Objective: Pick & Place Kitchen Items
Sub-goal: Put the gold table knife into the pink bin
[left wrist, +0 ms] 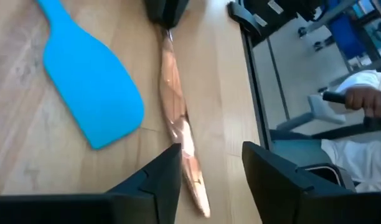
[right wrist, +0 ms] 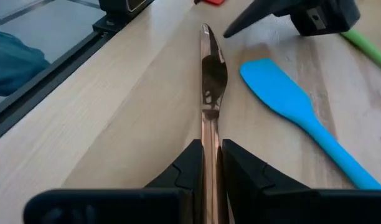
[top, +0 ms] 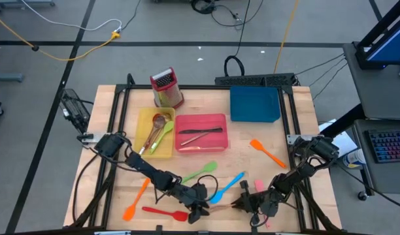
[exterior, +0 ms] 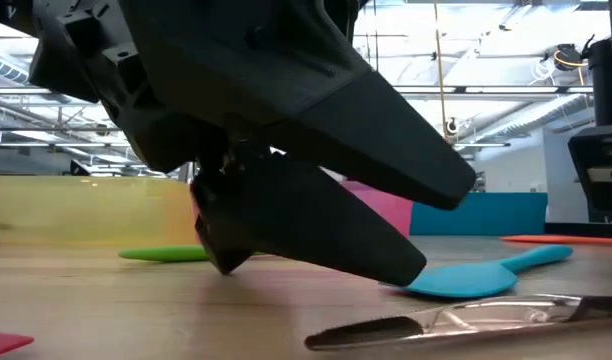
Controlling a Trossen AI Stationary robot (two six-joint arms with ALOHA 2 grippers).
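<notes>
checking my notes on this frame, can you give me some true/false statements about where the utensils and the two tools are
1. The right tool is shut on the handle of the copper-coloured knife. True.
2. The left tool is closed on the knife's blade. False: its fingers are open on either side of the blade end, not yet gripping.
3. The blue spatula lies on the table beside the knife. True.
4. The blue tray holds two utensils. False: nothing shows in it; the dark cutlery lies in the pink tray.
5. The box grater stands at the far edge, beyond the yellow tray. True.
</notes>
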